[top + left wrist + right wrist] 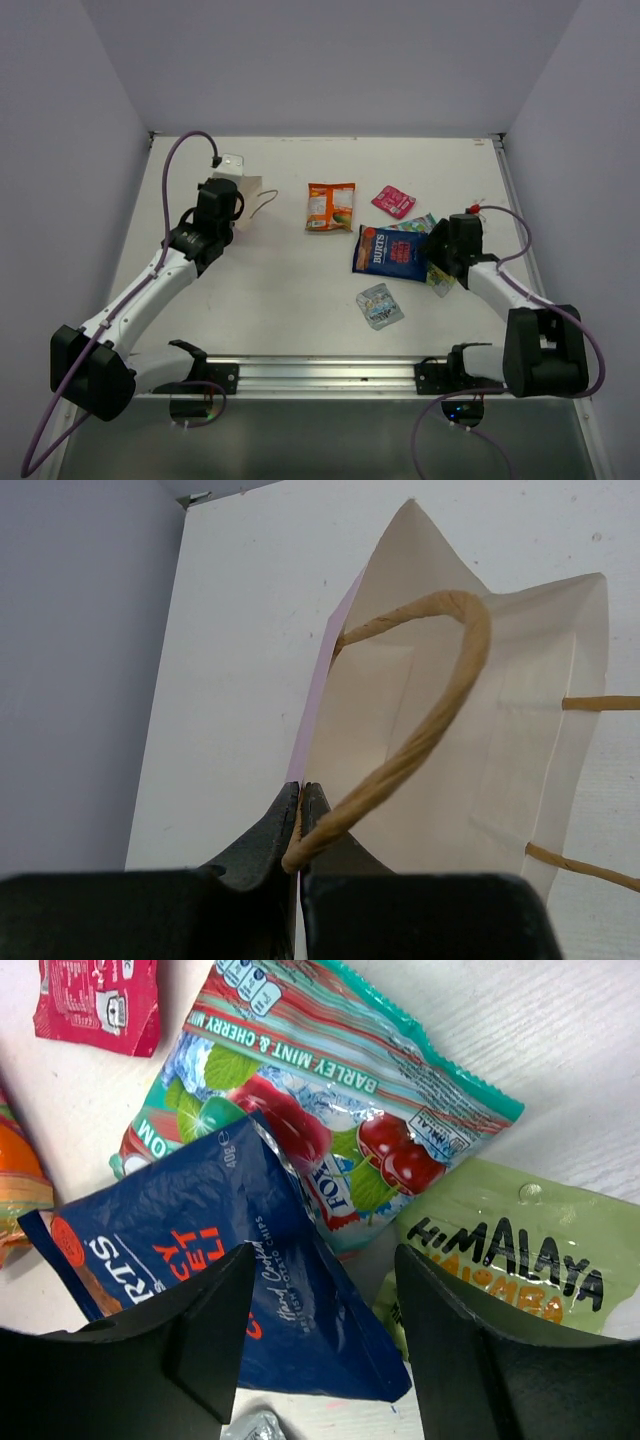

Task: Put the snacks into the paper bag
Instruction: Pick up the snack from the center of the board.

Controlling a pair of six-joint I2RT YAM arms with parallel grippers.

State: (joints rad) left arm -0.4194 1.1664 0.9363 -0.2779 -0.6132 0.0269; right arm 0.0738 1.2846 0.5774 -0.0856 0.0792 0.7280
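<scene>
White tabletop (290, 295): left end effector (300, 792) pinches the bag (500, 730) rim, far left; right end effector (322, 1295) gapes over blue packet (190, 1220); snacks (331, 207) lie outside it.

Table (280, 300): flat white top, matte. The wrist views show fine grain and a few faint scuffs on it.

Enclosure: plain panels on three sides, namely back wall (330, 60), left wall (60, 150) and right wall (590, 120). All are pale lilac-grey and unmarked, and they meet the top at clean seams.

Corners: small grey fitting (497, 141) at the far right corner, second fitting (152, 138) at the far left.

Near edge: silver metal rail (330, 372) running across much of the table's width. Below it lies a darker grey surface (330, 440); floor or shelf, cannot tell.

Light: even and diffuse, from above. Shadows on the top are soft and short.
</scene>
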